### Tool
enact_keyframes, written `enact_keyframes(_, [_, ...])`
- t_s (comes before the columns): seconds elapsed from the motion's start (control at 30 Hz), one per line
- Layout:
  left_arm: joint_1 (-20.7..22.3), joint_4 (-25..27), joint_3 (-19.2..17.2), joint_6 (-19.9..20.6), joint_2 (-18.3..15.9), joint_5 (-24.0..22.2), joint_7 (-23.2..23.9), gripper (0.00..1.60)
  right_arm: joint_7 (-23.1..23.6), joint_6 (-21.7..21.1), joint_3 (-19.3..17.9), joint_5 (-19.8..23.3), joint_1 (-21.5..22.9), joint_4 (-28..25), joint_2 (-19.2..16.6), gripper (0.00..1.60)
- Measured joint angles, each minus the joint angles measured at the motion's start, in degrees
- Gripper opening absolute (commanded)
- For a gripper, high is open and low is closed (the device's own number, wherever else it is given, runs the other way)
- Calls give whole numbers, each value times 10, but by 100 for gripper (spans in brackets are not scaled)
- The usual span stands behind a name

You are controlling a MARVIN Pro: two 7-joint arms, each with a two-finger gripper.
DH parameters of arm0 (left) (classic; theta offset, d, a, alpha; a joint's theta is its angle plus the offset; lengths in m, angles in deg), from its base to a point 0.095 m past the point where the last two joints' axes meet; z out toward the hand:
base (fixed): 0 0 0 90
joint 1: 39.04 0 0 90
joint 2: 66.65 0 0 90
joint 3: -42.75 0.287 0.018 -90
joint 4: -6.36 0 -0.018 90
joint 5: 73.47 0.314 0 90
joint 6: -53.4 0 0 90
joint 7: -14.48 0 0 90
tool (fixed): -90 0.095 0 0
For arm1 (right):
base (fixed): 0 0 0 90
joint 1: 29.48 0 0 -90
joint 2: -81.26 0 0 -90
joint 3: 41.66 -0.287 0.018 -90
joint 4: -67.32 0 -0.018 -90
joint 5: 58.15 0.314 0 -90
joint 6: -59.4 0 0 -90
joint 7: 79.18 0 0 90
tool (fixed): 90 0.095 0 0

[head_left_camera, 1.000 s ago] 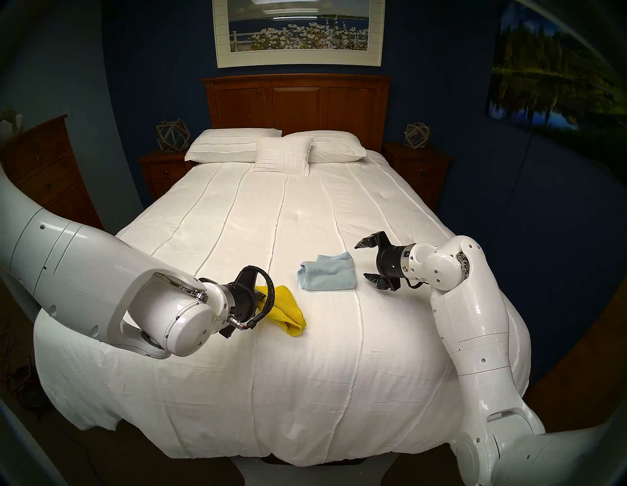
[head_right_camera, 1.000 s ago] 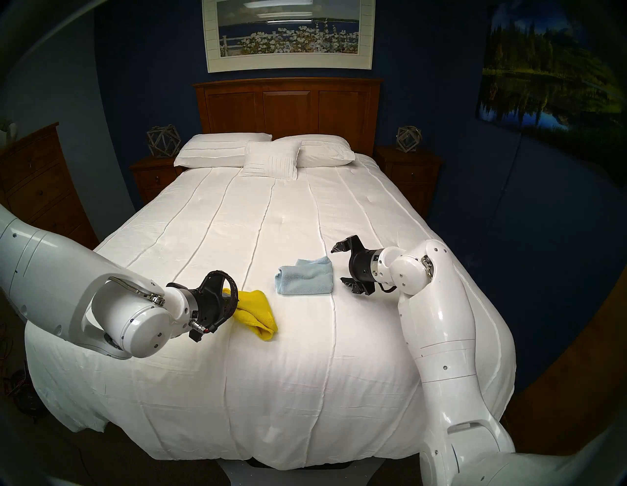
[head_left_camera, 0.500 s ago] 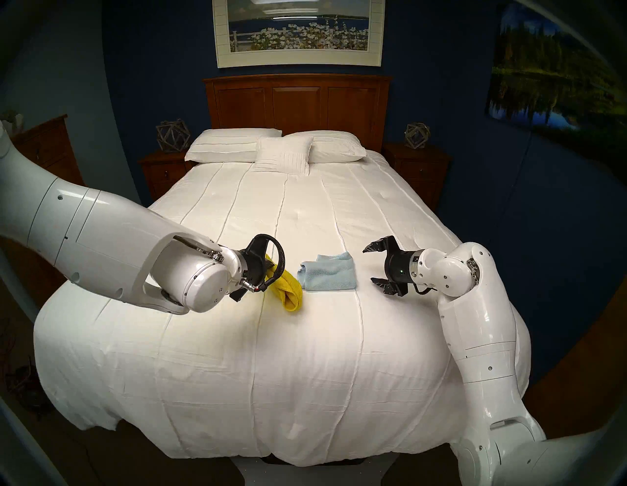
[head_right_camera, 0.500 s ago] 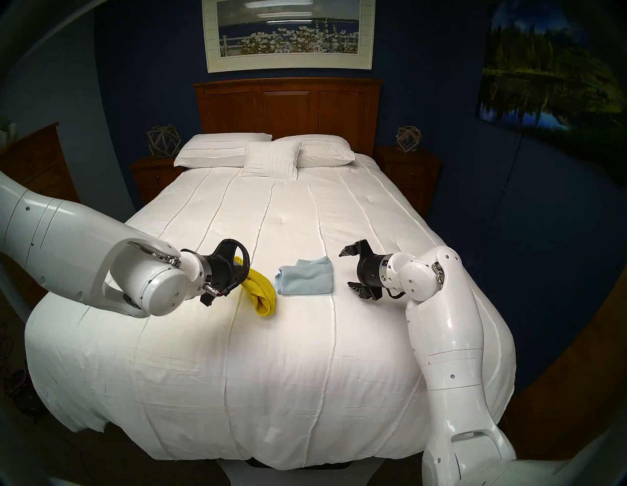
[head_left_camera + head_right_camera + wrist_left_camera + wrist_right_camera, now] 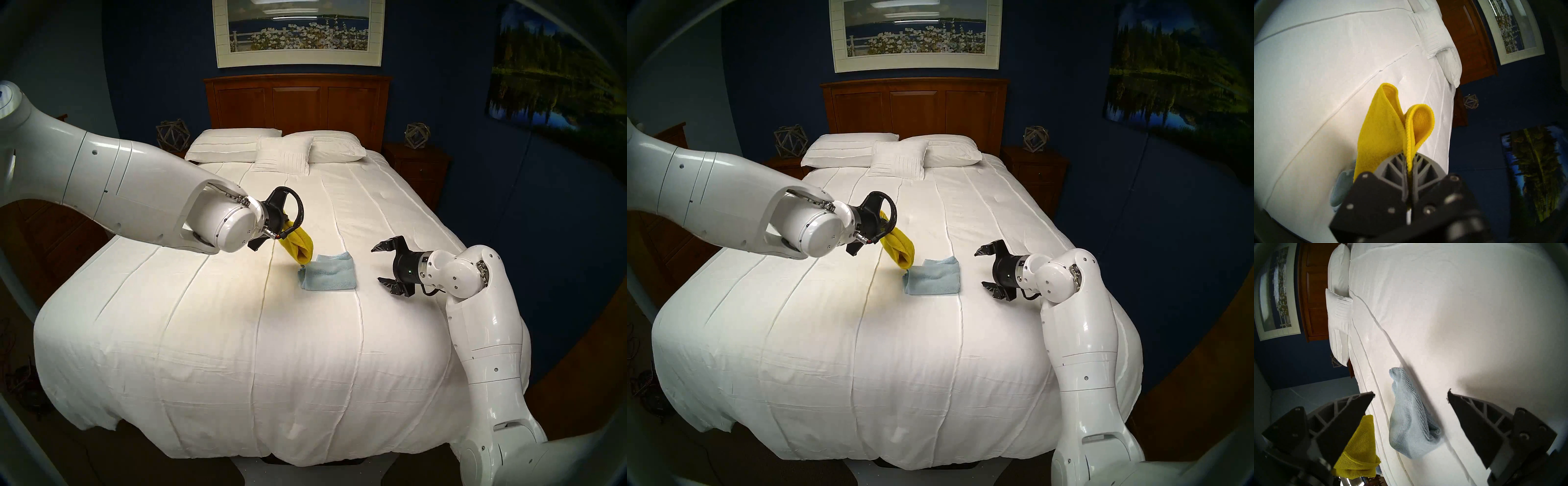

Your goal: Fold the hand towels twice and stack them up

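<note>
The folded yellow towel (image 5: 298,245) hangs from my left gripper (image 5: 284,226), which is shut on its edge and holds it in the air, its lower tip just above the left end of the light blue towel (image 5: 328,275). The left wrist view shows the yellow towel (image 5: 1386,129) pinched between the fingers (image 5: 1390,168). The blue towel lies folded on the white bedspread (image 5: 203,322). My right gripper (image 5: 382,264) is open and empty, hovering just right of the blue towel. The right wrist view shows the blue towel (image 5: 1410,421) between its spread fingers (image 5: 1349,414) and the yellow towel (image 5: 1359,446).
Three white pillows (image 5: 278,149) lie at the head of the bed against a wooden headboard (image 5: 298,101). Nightstands with wire ornaments (image 5: 172,135) stand on both sides. A wooden dresser (image 5: 44,230) stands at the left behind my left arm.
My left gripper has lifted the yellow towel off the bedspread and carried it up and right to the blue towel. My right gripper has drawn back slightly to the right, still open.
</note>
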Motion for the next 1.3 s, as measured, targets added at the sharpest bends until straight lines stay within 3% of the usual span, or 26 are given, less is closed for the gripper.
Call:
enact_keyframes(0.6, [-79,-163,-64,56,119,-5,-27,0,-2,-12,-30,8,0,13,-19,160])
enact_keyframes(0.93, [-134,-254,-73,131,179,8,-33,0,-3,-16,-38,14,1,19,-22,160])
enact_keyframes(1.3, [-190,-337,-73,226,211,13,-63,0,-16,-18,-42,20,1,19,-22,160])
